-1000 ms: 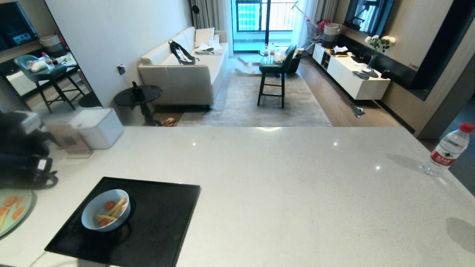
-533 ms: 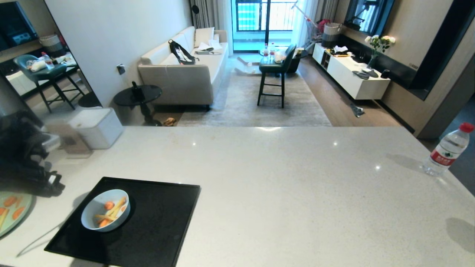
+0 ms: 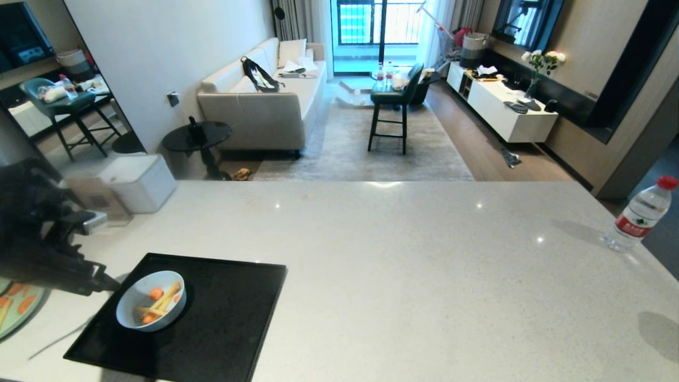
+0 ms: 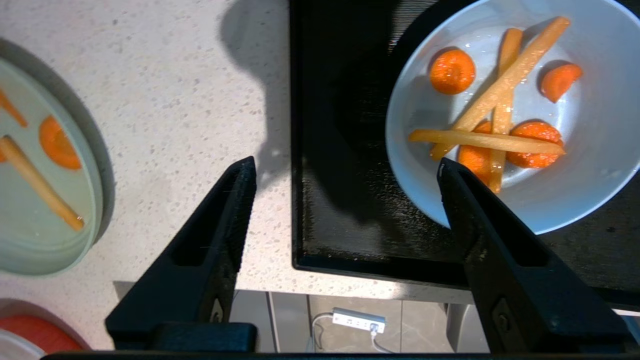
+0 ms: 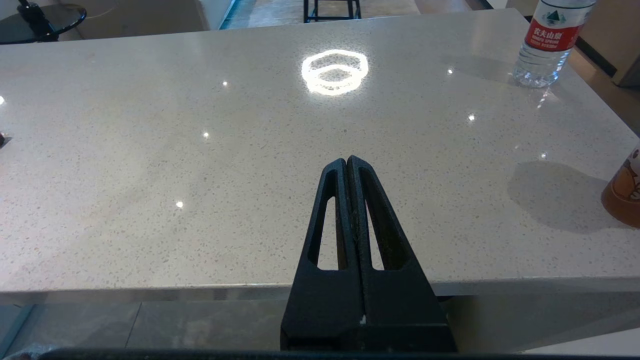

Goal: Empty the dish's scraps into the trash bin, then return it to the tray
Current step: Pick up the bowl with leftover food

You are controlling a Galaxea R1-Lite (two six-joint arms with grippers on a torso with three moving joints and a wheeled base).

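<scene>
Dish sits on the near-left part of the tray at the tabletop's near-left corner, scraps inside, carrot rounds and yellow strips, not yet emptied. Left pincer hangs wide over the tray's left rim just left of the dish, gripping nothing; right pincer parked, pressed closed, over the near edge. Risk: a thin rim bite could tip it, spilling scraps onto the tray; trash bin isn't visible.

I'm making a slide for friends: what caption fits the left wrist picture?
Open left gripper hovers over the tray's edge beside the dish of scraps.
</scene>
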